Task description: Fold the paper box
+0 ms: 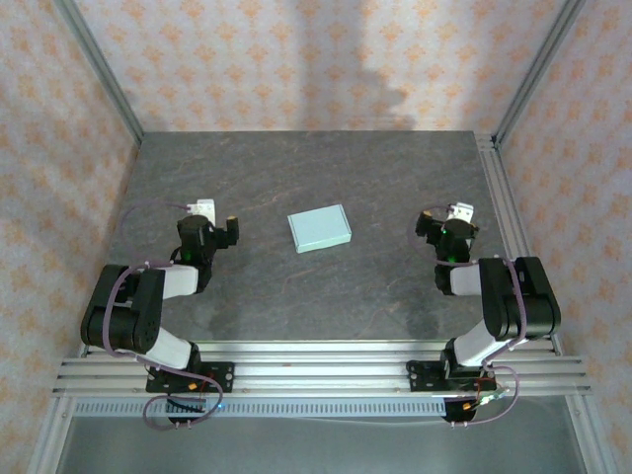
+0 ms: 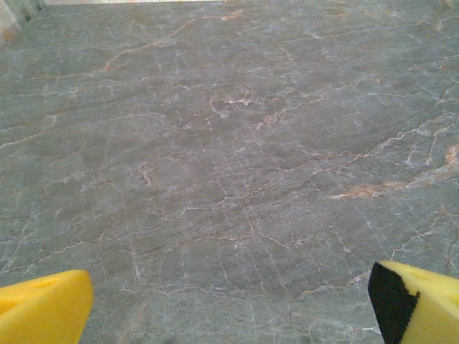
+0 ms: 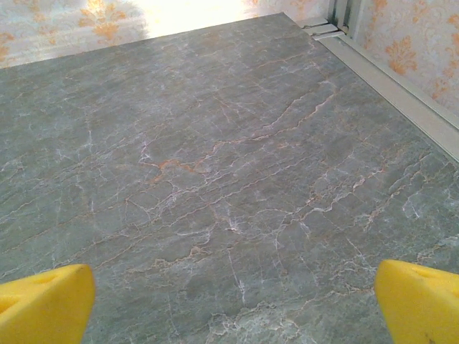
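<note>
1. The paper box (image 1: 319,228) lies flat and closed mid-bench, a pale mint rectangle slightly askew. What it holds, if anything, cannot be told.
2. From above, the box sits between the left hand (image 1: 209,225) and the right hand (image 1: 446,225), well apart from both.
3. The left wrist view has yellow fingertips (image 2: 43,312) spread wide over bare grey marbled bench (image 2: 229,143), with nothing between them.
4. The right wrist view has its fingertips (image 3: 419,301) equally wide apart and empty, and adds a metal rail (image 3: 387,79) and the patterned wall (image 3: 409,43) at the bench edge.
</note>
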Action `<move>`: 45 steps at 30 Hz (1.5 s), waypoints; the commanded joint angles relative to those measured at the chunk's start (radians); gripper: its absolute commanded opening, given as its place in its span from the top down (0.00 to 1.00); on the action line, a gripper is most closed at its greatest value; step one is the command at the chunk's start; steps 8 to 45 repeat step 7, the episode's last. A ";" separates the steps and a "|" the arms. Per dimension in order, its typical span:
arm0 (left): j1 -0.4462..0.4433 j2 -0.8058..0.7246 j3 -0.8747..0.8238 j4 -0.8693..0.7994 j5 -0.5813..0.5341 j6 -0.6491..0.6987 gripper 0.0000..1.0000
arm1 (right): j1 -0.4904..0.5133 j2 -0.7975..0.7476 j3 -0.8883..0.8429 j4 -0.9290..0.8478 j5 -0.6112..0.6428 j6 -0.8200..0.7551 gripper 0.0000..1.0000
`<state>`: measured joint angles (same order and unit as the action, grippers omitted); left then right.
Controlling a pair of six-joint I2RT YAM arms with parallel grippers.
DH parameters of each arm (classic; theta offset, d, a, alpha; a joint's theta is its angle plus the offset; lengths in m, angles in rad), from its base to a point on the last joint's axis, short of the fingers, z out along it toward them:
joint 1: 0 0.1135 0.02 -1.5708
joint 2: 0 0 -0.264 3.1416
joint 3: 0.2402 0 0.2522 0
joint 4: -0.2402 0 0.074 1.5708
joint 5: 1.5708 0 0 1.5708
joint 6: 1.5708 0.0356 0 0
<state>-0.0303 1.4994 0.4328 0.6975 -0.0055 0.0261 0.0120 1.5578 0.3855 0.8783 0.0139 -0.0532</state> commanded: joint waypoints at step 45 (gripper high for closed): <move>0.004 -0.003 -0.003 0.038 -0.021 -0.008 0.00 | -0.001 -0.008 0.001 0.014 -0.012 0.016 0.00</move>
